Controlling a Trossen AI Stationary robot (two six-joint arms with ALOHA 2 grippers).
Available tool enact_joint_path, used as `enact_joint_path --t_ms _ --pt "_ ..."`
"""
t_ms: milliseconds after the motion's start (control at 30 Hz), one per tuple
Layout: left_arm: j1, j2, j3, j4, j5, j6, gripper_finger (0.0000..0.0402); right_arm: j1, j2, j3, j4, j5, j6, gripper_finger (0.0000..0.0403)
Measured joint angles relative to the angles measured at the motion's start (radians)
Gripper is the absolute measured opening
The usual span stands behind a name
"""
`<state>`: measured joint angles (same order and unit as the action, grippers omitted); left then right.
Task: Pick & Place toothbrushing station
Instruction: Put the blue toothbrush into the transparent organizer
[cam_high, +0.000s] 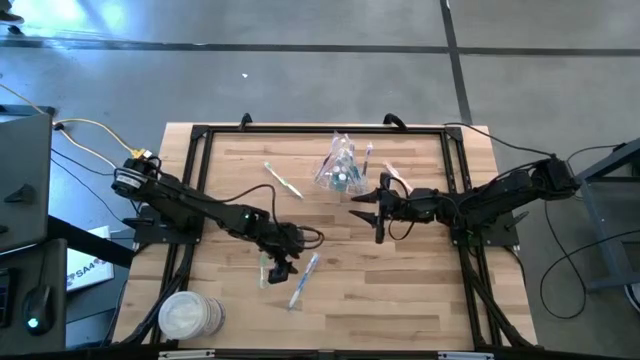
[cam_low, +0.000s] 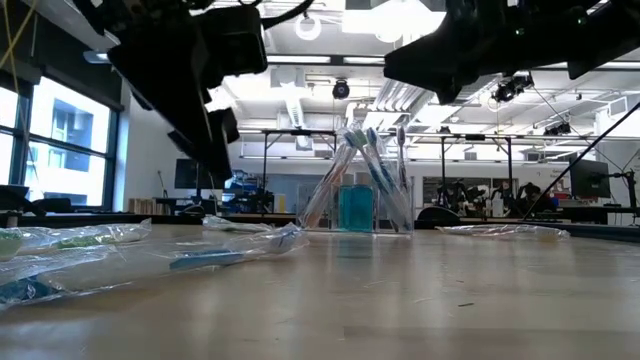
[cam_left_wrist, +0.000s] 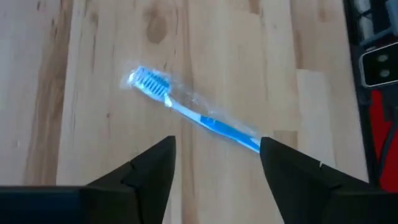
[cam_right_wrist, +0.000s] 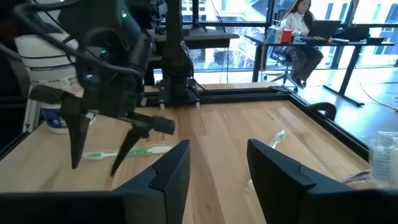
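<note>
at lower centre of the high view, the left gripper hangs over the wooden table, its dark body hiding part of the green toothbrush beside it. in the left wrist view the fingers stand apart and empty, with a wrapped blue toothbrush lying flat on the wood between and beyond them, not touched. the left arm reaches in from the frame's left edge, stretched diagonally toward lower centre.

the right gripper sits right of centre, its arm entering from the right edge and lying nearly level; its fingers are parted with nothing between them (the right wrist view shows only bare table in the gap).

in the upper centre of the high view stands the clear plastic cup holding several toothbrushes; their number and colours are hard to make out through glare and wrapping. the low view shows the cup at mid-frame with brushes leaning outward, both arms cut off at the top edge.

a white toothbrush lies alone left of the cup. a white tub with a lid sits at lower left. a person sits at a desk in the upper right of the right wrist view.
</note>
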<state>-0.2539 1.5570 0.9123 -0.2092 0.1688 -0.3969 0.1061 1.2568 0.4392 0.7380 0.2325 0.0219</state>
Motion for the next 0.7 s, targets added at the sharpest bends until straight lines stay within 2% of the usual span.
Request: enact_joint_path --t_ms 100,267,367,433,567,700 --pt "0.007 0.036 0.003 0.048 0.020 -0.031 0.0234 0.012 0.000 0.000 0.015 0.000 0.000 0.0152" --pt "0.018 0.114 0.003 0.124 0.150 -0.094 0.0235 0.029 0.000 -0.001 0.039 0.000 0.000 0.0152" --pt "0.032 0.146 0.031 0.133 0.231 -0.078 0.0235 0.044 0.000 0.000 0.047 0.001 -0.013 0.0152" --pt "0.041 0.146 0.063 0.072 0.245 -0.037 0.0235 0.053 0.000 0.000 0.052 0.000 -0.025 0.0152" --pt "0.038 0.140 0.168 -0.073 0.174 0.140 0.0235 0.068 0.000 0.000 0.061 0.000 -0.034 0.0152" --pt "0.029 0.136 0.303 -0.270 0.025 0.460 0.0235 0.083 0.000 0.000 0.062 0.001 -0.075 0.0152"
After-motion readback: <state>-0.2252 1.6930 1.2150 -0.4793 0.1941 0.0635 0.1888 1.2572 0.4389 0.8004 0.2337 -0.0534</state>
